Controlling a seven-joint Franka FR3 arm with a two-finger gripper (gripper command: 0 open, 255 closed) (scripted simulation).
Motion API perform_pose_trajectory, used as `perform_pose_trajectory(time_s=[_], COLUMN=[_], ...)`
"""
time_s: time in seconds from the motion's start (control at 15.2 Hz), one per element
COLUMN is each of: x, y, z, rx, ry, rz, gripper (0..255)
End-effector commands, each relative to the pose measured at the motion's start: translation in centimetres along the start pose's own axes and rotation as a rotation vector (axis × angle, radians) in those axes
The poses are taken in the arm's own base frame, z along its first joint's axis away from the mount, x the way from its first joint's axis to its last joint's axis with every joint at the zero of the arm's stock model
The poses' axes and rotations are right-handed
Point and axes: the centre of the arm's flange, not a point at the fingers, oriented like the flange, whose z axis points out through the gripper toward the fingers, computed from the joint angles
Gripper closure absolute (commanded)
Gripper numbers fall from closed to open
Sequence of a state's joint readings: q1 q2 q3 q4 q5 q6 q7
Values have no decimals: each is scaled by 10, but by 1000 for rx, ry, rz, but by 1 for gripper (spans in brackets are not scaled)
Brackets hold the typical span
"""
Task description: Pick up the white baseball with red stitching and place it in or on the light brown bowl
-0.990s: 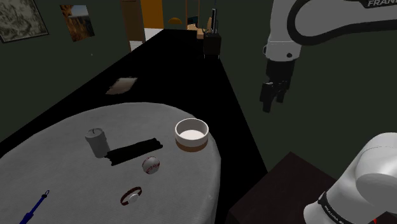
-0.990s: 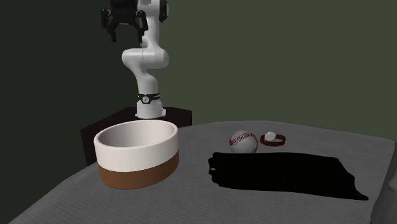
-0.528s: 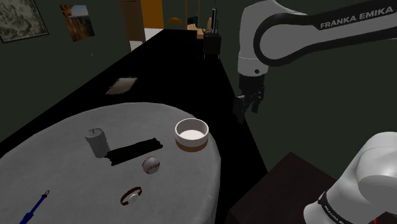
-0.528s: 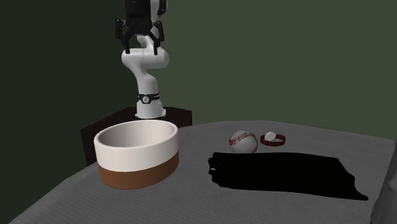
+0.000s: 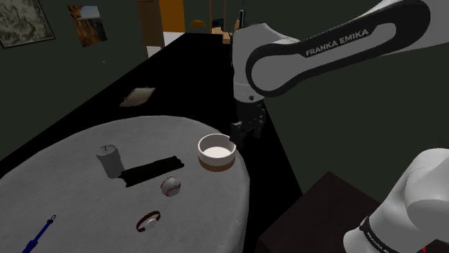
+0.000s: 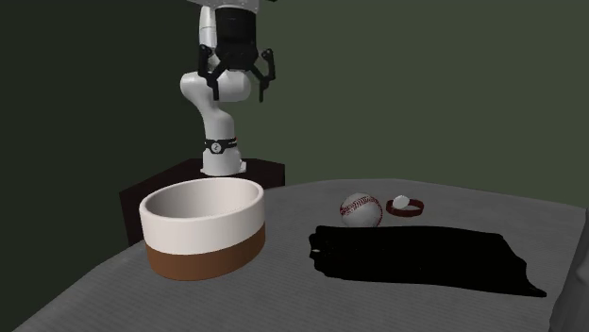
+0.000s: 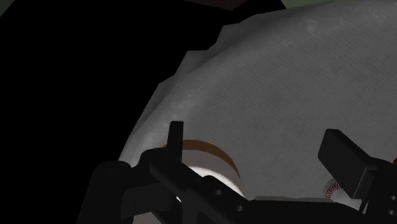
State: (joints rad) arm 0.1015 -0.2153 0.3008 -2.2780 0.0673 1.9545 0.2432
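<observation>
The white baseball with red stitching (image 5: pixel 170 187) (image 6: pixel 361 209) lies on the round grey table (image 5: pixel 72 165), beside a black flat object. The bowl (image 5: pixel 216 152) (image 6: pixel 202 229), white above a brown base, stands near the table's edge closest to the arm. My gripper (image 5: pixel 243 136) (image 6: pixel 236 83) hangs open in the air just past the bowl's rim, on the shoulder view's right, with nothing between its fingers. In the wrist view the gripper (image 7: pixel 254 137) looks down on the table, with the bowl (image 7: pixel 213 147) by one finger and the baseball (image 7: pixel 334 189) peeking by the other.
A grey cylinder (image 5: pixel 109 160), a black flat object (image 5: pixel 152 171) (image 6: pixel 425 262), a red ring with a white piece (image 5: pixel 148 221) (image 6: pixel 404 205) and a blue pen (image 5: pixel 39 234) share the table. The dark stand (image 5: pixel 316 215) sits off the table's edge. A black area lies behind the table.
The arm has swung from the shoulder view's right toward the table and come down, bringing the open gripper close beside the bowl. Ball and bowl have not moved.
</observation>
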Motion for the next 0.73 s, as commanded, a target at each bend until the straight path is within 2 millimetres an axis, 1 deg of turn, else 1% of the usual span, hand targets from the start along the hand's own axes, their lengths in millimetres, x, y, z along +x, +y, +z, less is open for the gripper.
perform_pose_trajectory(time_s=[0.0,0.66], x=[14,91], y=[-19,-114], z=[10,56], rx=[1,0], ry=[4,22], rz=[-8,-52], gripper=[0,0])
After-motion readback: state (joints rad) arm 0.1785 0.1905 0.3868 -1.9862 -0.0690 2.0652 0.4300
